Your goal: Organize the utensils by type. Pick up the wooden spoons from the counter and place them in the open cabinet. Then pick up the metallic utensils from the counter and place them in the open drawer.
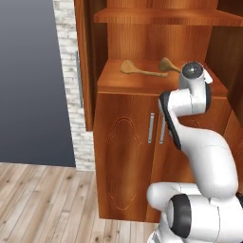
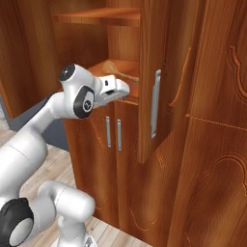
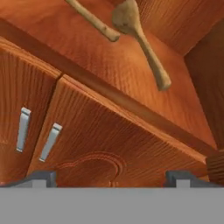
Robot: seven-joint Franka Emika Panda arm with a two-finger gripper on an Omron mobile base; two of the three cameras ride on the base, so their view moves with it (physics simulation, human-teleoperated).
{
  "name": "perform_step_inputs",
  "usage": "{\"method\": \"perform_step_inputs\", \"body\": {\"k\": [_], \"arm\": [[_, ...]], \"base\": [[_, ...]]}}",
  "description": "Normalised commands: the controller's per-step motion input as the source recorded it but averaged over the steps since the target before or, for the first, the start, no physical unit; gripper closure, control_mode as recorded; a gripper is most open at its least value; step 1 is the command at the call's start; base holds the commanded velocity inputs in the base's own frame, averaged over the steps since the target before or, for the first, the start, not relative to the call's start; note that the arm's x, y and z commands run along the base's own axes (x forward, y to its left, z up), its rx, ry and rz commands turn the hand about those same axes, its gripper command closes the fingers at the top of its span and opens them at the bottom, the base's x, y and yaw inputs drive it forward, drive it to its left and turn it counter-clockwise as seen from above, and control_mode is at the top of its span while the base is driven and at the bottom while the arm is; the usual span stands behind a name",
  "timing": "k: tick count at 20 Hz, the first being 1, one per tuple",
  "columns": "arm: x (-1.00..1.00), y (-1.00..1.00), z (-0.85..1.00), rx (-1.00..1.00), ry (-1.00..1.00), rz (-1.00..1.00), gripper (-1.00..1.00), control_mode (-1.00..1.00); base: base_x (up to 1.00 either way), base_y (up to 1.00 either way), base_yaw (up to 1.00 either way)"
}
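Hand view, end effector wide open, empty, two wooden spoons on cabinet shelf

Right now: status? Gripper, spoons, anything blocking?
Gripper open, empty, in front of the cabinet shelf. Both wooden spoons lie on it. Nothing in the way.

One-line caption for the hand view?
Open pincer before the cabinet's lower doors, two wooden spoons lying on the shelf above.
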Motion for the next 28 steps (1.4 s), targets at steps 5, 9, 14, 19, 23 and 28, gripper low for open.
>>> {"method": "perform_step_inputs", "body": {"k": [5, 9, 14, 19, 23, 28], "arm": [[-0.55, 0.21, -0.38, 0.58, 0.01, -0.21, -1.0, -1.0], [-0.6, 0.28, -0.32, 0.37, -0.08, -0.12, -1.0, -1.0], [-0.66, 0.27, -0.37, 0.17, -0.19, -0.13, -1.0, -1.0], [-0.2, 0.3, -0.24, 0.01, -0.06, -0.11, -1.0, -1.0], [0.0, 0.0, 0.0, 0.0, 0.0, 0.0, -1.0, 1.0], [0.0, 0.0, 0.0, 0.0, 0.0, 0.0, -1.0, 1.0]], "base": [[0.0, 0.0, 0.0], [0.0, 0.0, 0.0], [0.0, 0.0, 0.0], [0.0, 0.0, 0.0], [-0.07, 0.0, 0.01], [-0.25, -0.1, 0.33]]}}
